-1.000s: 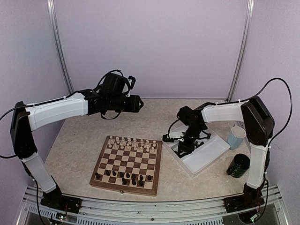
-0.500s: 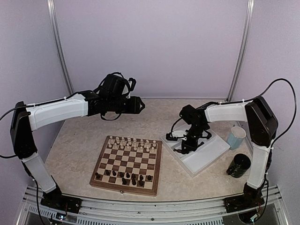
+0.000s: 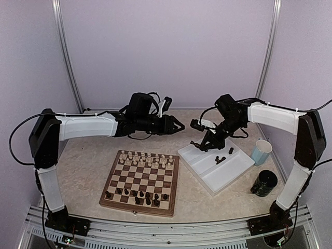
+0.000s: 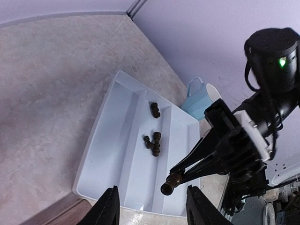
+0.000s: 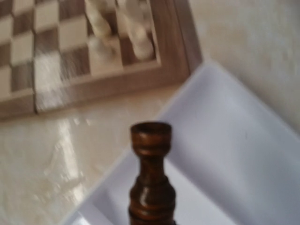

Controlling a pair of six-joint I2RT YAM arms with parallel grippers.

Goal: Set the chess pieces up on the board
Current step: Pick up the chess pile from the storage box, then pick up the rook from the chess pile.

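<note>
The board lies left of centre, cream chess pieces along its far rows and dark ones along its near rows. My right gripper hangs above the white tray's left end, shut on a dark rook, which also shows in the left wrist view as the rook. Loose dark pieces lie in the tray. My left gripper is open and holds nothing. It hovers in the air left of the tray, behind the board, at the left gripper.
The white tray with its dividers sits right of the board. A pale blue cup stands at the tray's far right. A black round object sits near the right arm's base.
My right gripper closed on the dark rook in the tray and lifted it up and back. My left arm swung right, toward the tray.
</note>
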